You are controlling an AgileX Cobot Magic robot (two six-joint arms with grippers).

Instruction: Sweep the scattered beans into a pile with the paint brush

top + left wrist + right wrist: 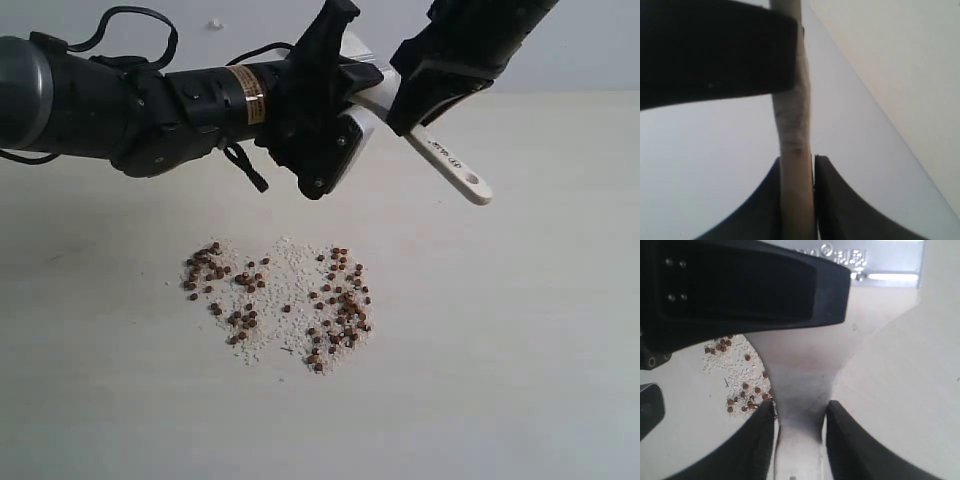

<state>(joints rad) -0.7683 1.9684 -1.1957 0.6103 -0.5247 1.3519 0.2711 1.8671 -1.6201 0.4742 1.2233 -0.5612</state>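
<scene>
Pale wood marks the handle of the paint brush [455, 170], which is held aloft on a slant above the table [530, 390], clamped by the left arm alone. The left gripper [796, 172] is closed on the flat of the brush and the right gripper [800, 412] is opening around the handle's narrow neck, so a regrasp between arms is judged to be in hand. The beans [340, 305] lie scattered among off-white crumbs [285, 265] on the table below, well apart from the brush, and no sweeping is yet begun.
</scene>
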